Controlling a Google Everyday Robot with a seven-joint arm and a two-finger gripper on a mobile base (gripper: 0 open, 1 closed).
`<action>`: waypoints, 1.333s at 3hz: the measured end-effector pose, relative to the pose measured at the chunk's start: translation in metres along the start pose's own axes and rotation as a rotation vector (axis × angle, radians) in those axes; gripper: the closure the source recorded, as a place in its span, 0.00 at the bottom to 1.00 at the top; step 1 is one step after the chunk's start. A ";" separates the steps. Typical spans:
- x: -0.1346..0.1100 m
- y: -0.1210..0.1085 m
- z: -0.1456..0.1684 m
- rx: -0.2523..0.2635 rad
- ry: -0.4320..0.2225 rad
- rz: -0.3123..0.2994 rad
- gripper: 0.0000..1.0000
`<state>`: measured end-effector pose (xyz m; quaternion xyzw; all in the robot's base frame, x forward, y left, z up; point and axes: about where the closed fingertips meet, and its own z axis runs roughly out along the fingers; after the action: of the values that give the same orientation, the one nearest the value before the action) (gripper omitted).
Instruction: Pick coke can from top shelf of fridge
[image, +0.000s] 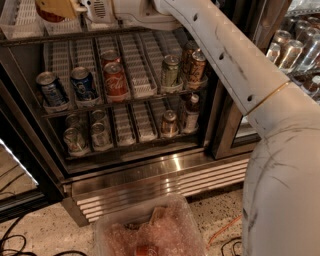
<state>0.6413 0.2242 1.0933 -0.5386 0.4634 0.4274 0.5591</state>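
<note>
The fridge (150, 187) stands open in front of me, with its steel base grille low in the view. The top shelf (30, 39) is a dark bar with white ribbed trays at the upper left. My gripper (55, 7) is at the top left edge of the camera view, over that shelf, and partly cut off by the frame. A red sliver right under it is the coke can (46, 16); most of the can is hidden by the gripper and the frame edge. My white arm (225, 55) runs from the lower right up to the gripper.
The middle shelf holds two blue Pepsi cans (50, 90), short red Coca-Cola cans (115, 80) and other cans (170, 70). The lower shelf holds silver cans (75, 137). A clear plastic bin (150, 230) sits on the floor. A glass door with bottles (295, 50) is at right. Cables (20, 245) lie at lower left.
</note>
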 end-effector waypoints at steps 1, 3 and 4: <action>-0.003 0.007 -0.007 -0.030 0.018 0.000 1.00; -0.012 0.031 -0.022 -0.217 0.055 0.030 1.00; -0.014 0.044 -0.035 -0.333 0.053 0.055 1.00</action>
<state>0.5936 0.1924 1.0982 -0.6219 0.4154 0.4989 0.4379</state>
